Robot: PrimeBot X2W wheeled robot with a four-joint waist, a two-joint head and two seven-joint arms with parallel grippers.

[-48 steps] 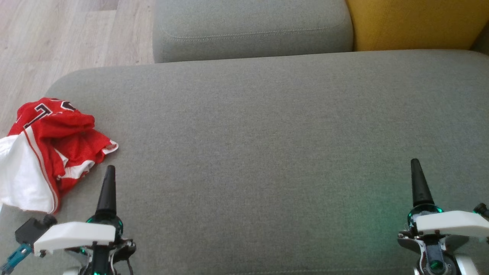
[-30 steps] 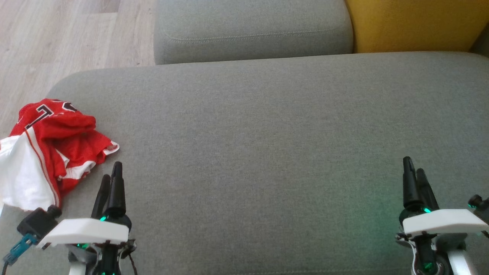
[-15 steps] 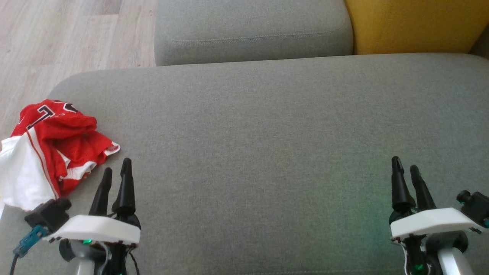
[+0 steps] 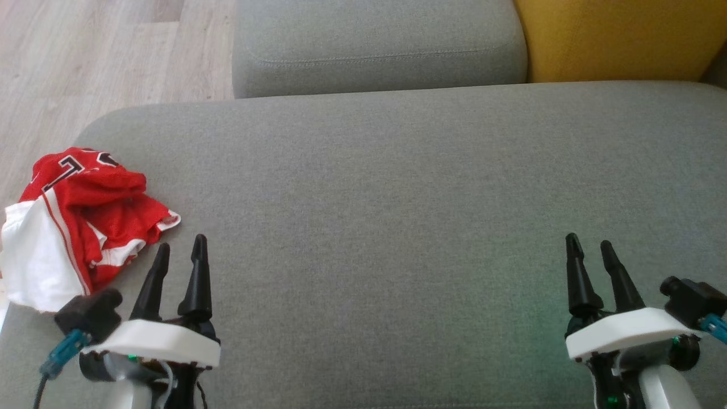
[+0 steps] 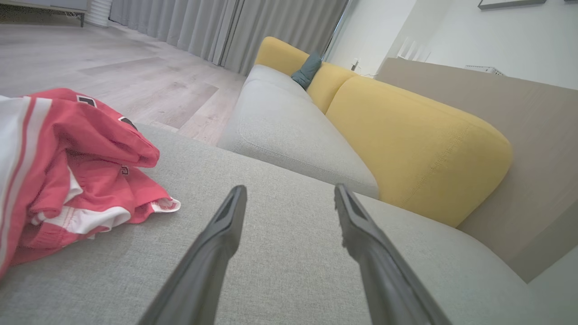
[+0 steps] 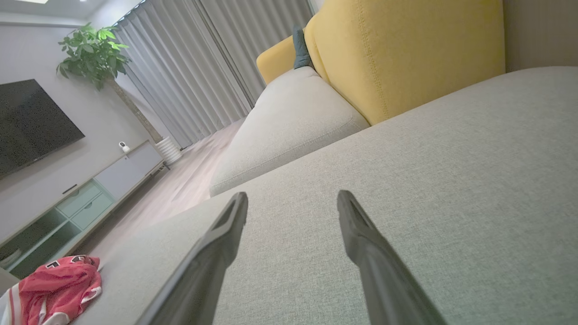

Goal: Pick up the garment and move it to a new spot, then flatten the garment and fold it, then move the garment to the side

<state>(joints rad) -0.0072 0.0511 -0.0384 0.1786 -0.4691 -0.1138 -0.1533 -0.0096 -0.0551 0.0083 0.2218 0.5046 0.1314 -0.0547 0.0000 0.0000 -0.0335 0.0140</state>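
The garment [image 4: 79, 221] is a red and white jersey, crumpled in a heap at the left edge of the grey cushion [image 4: 386, 210]. It also lies at the left of the left wrist view [image 5: 76, 171] and at the bottom left corner of the right wrist view [image 6: 54, 289]. My left gripper [image 4: 180, 247] stands open just right of the heap, a short gap away, with nothing between its fingers. Far off at the lower right, my right gripper [image 4: 589, 244] is open and empty over bare cushion.
A second grey cushion [image 4: 375, 45] and a yellow backrest [image 4: 613, 37] lie beyond the seat. Wooden floor [image 4: 85, 62] runs past the cushion's left edge. A TV stand [image 6: 81, 203], a potted plant [image 6: 97, 54] and curtains [image 6: 198, 67] stand farther off.
Both wrists have turned, so each gripper's two fingers now show side by side, spread apart. Both grippers have drifted inward. The garment lies unchanged.
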